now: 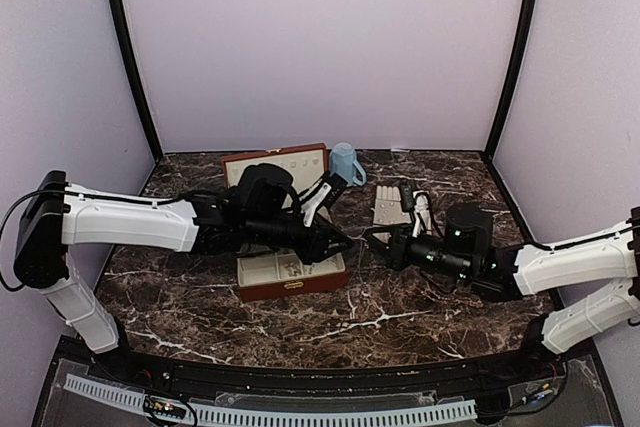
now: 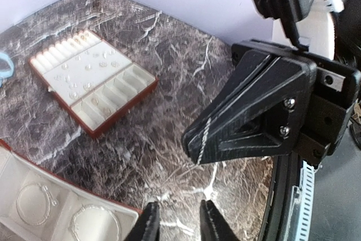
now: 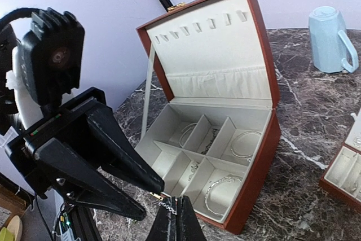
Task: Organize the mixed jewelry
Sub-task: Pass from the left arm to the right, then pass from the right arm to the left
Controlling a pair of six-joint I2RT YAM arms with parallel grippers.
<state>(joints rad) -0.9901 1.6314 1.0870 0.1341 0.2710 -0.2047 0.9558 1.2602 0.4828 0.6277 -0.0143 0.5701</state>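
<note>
Overhead, left gripper (image 1: 342, 238) and right gripper (image 1: 374, 241) meet tip to tip beside the box (image 1: 300, 285). Left wrist: its jaws apart, silvery chain (image 2: 203, 138) just ahead. Right wrist: jaws together, clamped on that chain (image 3: 167, 207). Judged best: pinch firmly, back left gripper straight off.

You're looking at a dark, white-veined marble tabletop (image 1: 300, 322); reddish-brown, cream-lined box (image 3: 260, 162); pale blue mug (image 3: 326, 40); silvery jewelry (image 3: 219, 183).
</note>
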